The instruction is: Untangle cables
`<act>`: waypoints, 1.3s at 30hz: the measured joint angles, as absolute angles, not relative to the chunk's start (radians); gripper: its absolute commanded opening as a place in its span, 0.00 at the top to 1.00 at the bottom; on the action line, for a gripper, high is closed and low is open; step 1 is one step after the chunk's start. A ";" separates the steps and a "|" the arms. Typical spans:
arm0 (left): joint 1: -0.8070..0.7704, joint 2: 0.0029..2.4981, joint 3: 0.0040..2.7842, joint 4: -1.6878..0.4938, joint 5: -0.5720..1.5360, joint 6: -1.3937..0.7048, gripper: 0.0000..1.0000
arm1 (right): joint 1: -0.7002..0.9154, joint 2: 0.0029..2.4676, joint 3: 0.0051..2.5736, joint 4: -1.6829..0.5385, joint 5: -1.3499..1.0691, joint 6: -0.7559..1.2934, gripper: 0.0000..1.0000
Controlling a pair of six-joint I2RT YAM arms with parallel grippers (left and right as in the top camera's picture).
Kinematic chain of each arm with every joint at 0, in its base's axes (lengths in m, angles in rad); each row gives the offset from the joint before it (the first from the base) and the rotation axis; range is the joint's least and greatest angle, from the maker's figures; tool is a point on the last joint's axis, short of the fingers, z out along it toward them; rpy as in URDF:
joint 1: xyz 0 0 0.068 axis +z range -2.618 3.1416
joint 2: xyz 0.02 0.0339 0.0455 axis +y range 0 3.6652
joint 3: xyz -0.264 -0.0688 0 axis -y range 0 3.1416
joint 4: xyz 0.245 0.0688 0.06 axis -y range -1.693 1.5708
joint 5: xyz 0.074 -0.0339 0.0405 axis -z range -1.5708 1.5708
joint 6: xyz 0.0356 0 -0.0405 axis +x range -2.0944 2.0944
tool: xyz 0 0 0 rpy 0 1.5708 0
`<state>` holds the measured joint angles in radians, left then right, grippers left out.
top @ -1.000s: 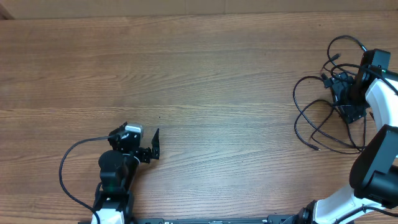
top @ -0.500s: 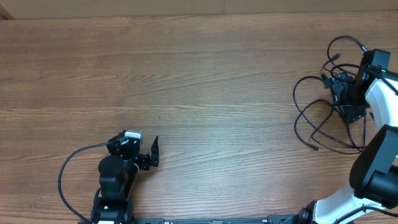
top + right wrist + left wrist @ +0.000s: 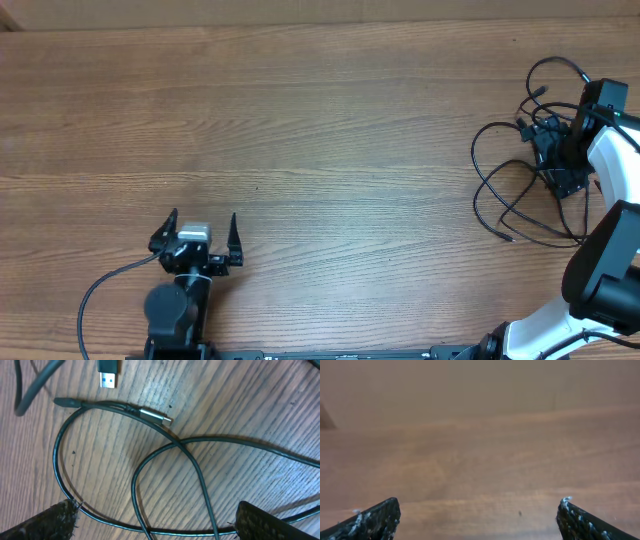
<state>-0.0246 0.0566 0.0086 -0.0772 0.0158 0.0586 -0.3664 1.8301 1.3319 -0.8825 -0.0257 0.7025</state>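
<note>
The cables [image 3: 510,190] are thin black cords lying in tangled loose loops at the table's right side. In the right wrist view their loops [image 3: 165,455] cross each other on the wood, with a silver-tipped plug [image 3: 155,416] and a USB plug [image 3: 108,370] above them. My right gripper [image 3: 556,165] hangs over the tangle; it is open [image 3: 160,527], with cord strands running between its fingers on the table. My left gripper [image 3: 200,232] is open and empty near the front left, far from the cables; its wrist view shows only bare wood between the fingertips [image 3: 479,522].
The wooden table [image 3: 320,120] stretches between the two arms. A thick black arm cable [image 3: 105,285] loops beside the left arm at the front edge. The right arm's white links [image 3: 610,150] stand at the right edge next to the tangle.
My left arm has pulled back toward the front edge, shifted slightly left, and turned its gripper to face the far side, fingers still wide apart. The right arm and the cables have not moved.
</note>
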 measured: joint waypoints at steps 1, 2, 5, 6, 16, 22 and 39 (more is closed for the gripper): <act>-0.018 0.032 0.009 -0.076 0.014 0.059 0.01 | -0.367 1.830 1.332 -0.883 -0.026 0.702 0.00; -0.011 0.020 0.009 -0.076 0.010 0.059 0.00 | -0.366 1.830 1.332 -0.883 -0.026 0.702 0.00; 0.009 0.016 0.009 -0.077 0.006 0.059 0.01 | -0.367 1.830 1.332 -0.883 -0.026 0.702 0.00; 0.012 0.016 0.009 -0.078 0.005 0.059 0.00 | -0.366 1.830 1.332 -0.883 -0.026 0.702 0.00; 0.020 0.016 0.009 -0.078 0.003 0.063 0.00 | -0.366 1.830 1.332 -0.883 -0.026 0.702 0.00; 0.020 0.016 0.009 -0.078 0.003 0.063 0.01 | -0.366 1.830 1.332 -0.883 -0.026 0.702 0.00; 0.020 0.016 0.009 -0.078 0.003 0.063 0.00 | -0.366 1.830 1.332 -0.883 -0.026 0.702 0.00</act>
